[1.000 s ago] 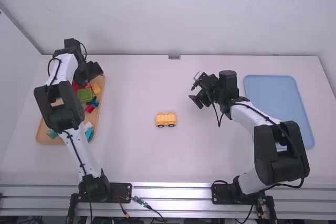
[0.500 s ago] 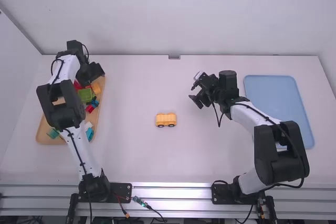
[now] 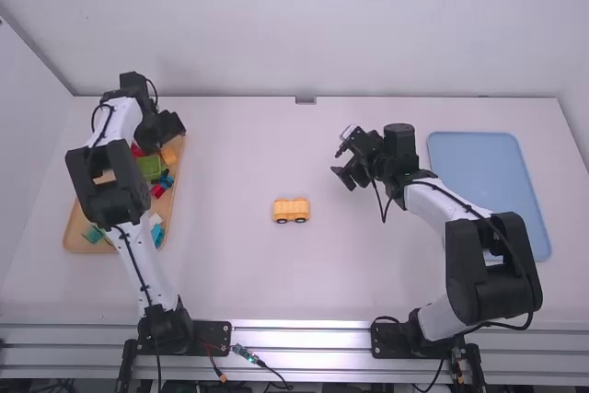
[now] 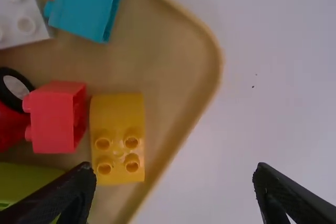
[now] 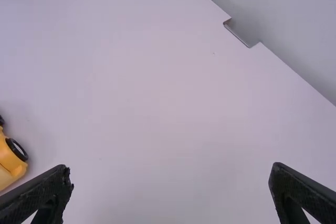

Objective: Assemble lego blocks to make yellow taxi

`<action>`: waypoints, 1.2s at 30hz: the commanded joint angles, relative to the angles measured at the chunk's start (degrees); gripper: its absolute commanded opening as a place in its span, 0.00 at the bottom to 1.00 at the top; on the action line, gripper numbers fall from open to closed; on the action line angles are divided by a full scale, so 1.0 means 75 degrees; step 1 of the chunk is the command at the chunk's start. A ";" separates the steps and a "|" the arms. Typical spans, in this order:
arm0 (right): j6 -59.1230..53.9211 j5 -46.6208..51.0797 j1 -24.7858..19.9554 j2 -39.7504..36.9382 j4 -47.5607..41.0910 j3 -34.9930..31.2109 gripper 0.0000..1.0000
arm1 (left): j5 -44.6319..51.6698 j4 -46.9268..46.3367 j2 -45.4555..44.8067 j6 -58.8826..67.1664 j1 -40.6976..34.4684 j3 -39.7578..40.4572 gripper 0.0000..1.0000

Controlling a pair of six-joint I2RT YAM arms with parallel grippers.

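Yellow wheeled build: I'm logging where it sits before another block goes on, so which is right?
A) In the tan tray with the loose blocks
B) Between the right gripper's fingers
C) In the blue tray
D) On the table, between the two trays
D: the yellow wheeled build stands on the white table, with the tan tray to one side and the blue tray to the other.

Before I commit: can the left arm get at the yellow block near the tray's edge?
Probably yes: the left gripper is open nearby and nothing covers the yellow block, though the red block beside it may crowd one finger.
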 commanded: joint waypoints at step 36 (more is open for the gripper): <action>0.0076 -0.0035 0.0055 -0.0166 0.0015 0.0050 0.99 | -0.1212 0.0230 0.0233 -0.0326 -0.0041 -0.0720 0.64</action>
